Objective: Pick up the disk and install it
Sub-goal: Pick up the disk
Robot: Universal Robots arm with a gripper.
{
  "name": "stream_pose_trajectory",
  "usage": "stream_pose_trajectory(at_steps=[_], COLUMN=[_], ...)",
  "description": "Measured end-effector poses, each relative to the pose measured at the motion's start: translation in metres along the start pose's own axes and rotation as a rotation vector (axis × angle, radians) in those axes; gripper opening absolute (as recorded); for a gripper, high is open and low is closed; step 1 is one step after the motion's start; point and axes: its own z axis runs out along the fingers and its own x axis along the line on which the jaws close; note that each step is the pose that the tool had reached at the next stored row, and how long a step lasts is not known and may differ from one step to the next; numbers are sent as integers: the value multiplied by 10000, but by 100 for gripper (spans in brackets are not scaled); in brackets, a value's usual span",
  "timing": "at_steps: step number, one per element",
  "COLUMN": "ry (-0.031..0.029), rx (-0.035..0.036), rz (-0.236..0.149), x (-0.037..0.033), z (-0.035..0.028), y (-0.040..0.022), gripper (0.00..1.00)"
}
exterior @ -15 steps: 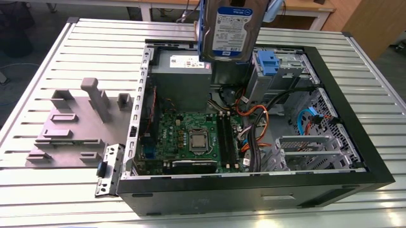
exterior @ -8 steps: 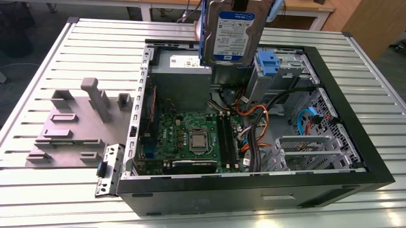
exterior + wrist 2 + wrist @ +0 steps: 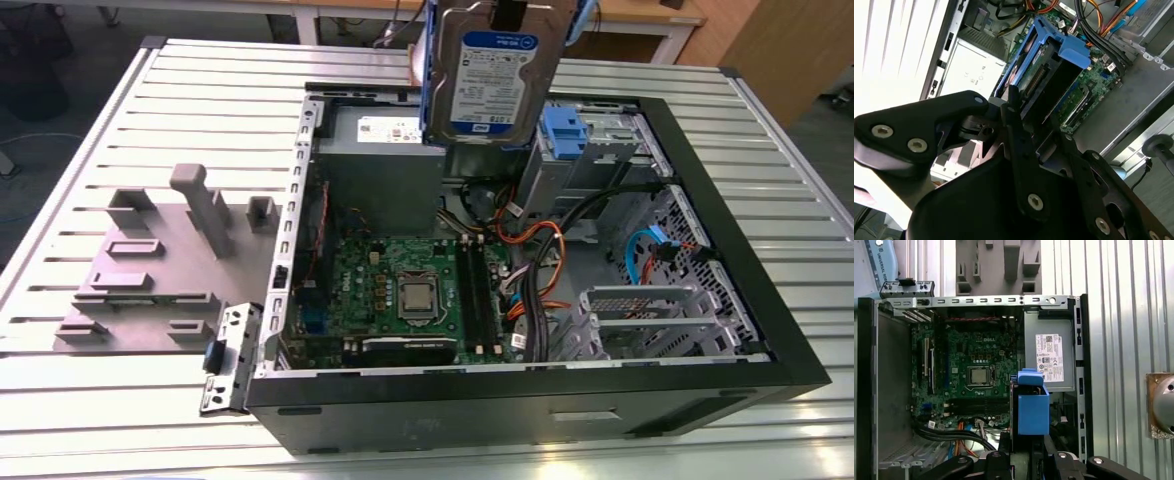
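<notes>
You've got the disk (image 3: 491, 80) clamped in the fingers (image 3: 1021, 145). They're closed narrow on its upper end, and it hangs on edge straight below them.

- **Disk:** flat silver metal rectangle with a white-and-blue printed label facing the exterior camera. A blue plastic bracket (image 3: 1033, 410) wraps its sides, with the blue tab at the end nearest the fingers.
- **Fingers:** black, matte, angular links with silver screw heads.
- **Under the fingers and the disk:** an open black computer case (image 3: 534, 400) lying on its side.
- **Inside the case:**
  - a green motherboard (image 3: 400, 290) with a square shiny processor socket (image 3: 416, 297);
  - a grey power-supply box (image 3: 1049, 357) with a white printed sticker, almost directly beneath the disk;
  - orange and black cables (image 3: 534, 250);
  - another blue plastic caddy (image 3: 566, 135) in the perforated metal drive bay, just beside the hanging disk.
- **Well off to the side of the fingers:** a grey plastic stand (image 3: 174, 260) with upright posts, outside the case on the ribbed metal desk (image 3: 214, 90).
</notes>
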Motion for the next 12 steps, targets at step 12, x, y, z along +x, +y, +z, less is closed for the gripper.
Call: stream_pose_trajectory(at_steps=[12], ry=[0], rx=[0], rz=[0], x=[84], z=[19], y=[-19], gripper=[35])
